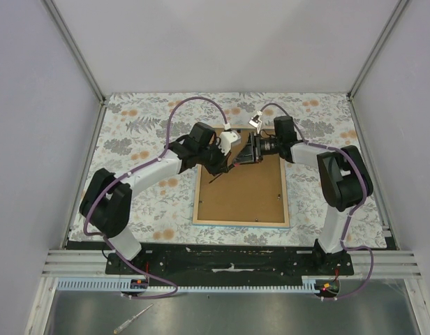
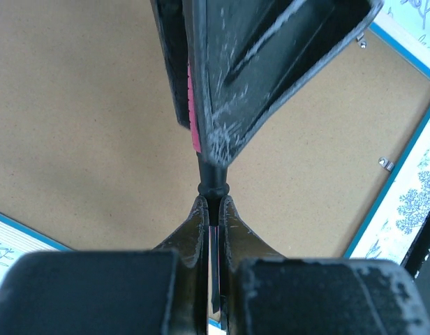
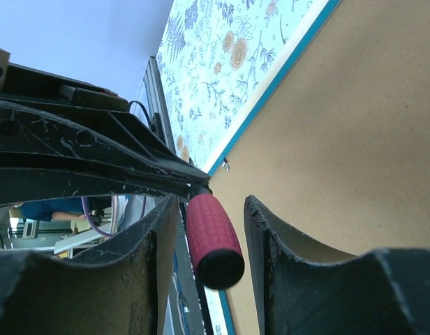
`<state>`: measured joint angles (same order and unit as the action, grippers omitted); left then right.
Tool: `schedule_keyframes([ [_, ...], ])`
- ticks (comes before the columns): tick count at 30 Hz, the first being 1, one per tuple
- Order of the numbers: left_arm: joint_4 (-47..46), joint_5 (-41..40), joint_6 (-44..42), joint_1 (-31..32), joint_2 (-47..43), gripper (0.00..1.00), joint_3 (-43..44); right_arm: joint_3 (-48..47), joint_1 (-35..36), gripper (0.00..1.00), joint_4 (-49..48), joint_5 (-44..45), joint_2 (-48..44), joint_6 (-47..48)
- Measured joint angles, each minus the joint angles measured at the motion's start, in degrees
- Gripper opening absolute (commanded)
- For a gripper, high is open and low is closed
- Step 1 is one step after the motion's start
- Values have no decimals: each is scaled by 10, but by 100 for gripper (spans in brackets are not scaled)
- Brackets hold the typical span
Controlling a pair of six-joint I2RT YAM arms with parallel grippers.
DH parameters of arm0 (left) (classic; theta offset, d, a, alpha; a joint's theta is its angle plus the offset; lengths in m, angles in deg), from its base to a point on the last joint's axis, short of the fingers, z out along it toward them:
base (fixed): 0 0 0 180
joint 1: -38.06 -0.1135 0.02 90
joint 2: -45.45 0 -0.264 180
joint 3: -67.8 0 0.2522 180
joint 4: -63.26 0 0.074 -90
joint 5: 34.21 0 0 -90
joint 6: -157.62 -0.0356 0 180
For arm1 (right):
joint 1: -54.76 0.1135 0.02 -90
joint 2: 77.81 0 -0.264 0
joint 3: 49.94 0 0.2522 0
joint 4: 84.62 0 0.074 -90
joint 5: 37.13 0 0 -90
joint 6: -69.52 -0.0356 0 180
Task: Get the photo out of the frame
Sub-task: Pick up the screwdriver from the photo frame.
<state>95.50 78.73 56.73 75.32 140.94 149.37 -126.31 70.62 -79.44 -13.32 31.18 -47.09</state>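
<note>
Frame (image 1: pixel 240 223) flat on floral worktop (image 1: pixel 131 139), face down, blue rim outermost. Photo (image 1: pixel 239 195) inside frame, only brown board back showing. Small metal tabs (image 2: pixel 386 165) along rim at board edge. Both arms meet over frame's middle. Left claw (image 2: pixel 213 202) pinched tight on thin black shaft of red-handled tool (image 3: pixel 211 241). Right claw (image 3: pixel 209 202) spread, fingers straddling red handle, gap each side. Spare screwdriver (image 1: pixel 131 321) on near metal ledge.
</note>
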Motion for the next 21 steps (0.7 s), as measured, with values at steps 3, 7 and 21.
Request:
schedule_keyframes([
  [3,-9,2,7,0,-2,2,-1,0,11,48,-9,0,4,-7],
  [7,-9,6,13,0,-3,2,-5,0,29,42,-12,1,6,-11],
  [21,-22,8,21,0,-10,59,-17,3,32,0,-25,5,6,-16],
])
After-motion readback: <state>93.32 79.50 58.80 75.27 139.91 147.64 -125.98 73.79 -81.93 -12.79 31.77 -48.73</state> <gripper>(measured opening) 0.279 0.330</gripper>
